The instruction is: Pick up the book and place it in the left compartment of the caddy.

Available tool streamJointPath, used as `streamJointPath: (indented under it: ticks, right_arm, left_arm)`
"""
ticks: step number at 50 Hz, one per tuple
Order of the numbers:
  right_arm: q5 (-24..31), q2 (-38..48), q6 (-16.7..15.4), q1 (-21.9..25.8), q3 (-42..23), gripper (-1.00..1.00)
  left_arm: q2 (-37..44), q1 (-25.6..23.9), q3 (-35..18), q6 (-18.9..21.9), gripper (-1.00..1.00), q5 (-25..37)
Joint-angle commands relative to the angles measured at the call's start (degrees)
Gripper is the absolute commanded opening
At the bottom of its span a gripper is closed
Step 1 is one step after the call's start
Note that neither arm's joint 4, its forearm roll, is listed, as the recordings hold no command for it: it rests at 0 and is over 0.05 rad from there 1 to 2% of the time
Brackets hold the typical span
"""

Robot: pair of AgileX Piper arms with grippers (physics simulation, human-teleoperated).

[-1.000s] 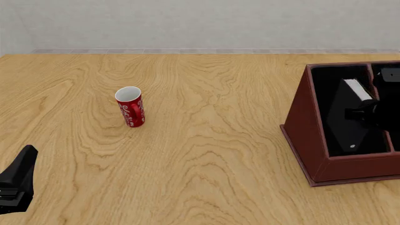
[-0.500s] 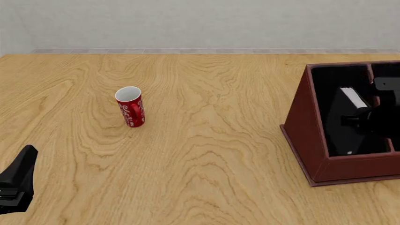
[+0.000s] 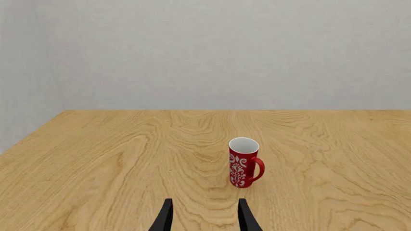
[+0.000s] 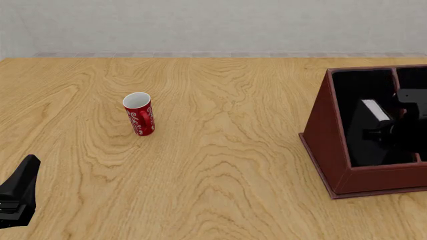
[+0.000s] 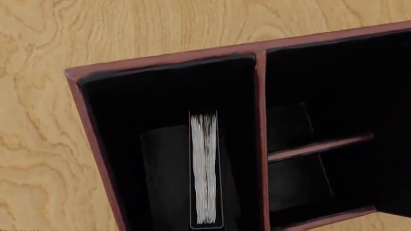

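Front view, read left to right: the left gripper (image 4: 19, 192) is logged at the 8 o'clock corner of the frame, idle and well apart from everything else; in the left wrist view its fingers are seen apart with nothing between them. A red-and-white mug (image 4: 139, 114) is recorded upright on the table (image 4: 227, 150), toward 9 o'clock of centre. The caddy (image 4: 325, 135) is entered at 3 o'clock. Inside its left compartment (image 4: 353, 87) the book (image 4: 374, 110) is seen, white page edge uppermost, with the right gripper (image 4: 393, 127) dark against the black lining; whether its jaws are clamped on the book or parted cannot be told. In the right wrist view the book is shown standing on edge within that compartment, near the red-brown divider (image 5: 260, 144). Status judged: placement essentially achieved; release, if not yet made, and withdrawal of the right arm are left.
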Motion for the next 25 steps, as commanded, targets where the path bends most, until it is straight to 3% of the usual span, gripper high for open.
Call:
streamJointPath:
  ticks: [1,25]
  right_arm:
    - [-0.5,-0.1,1.0,0.0,0.0,-1.00]
    - [-2.0,1.5,1.2,0.3,0.9,-1.00]
  left_arm:
    - [0.0,0.0,0.0,0.0,1.00,0.0]
    - [0.0,0.0,0.0,0.0,1.00,0.0]
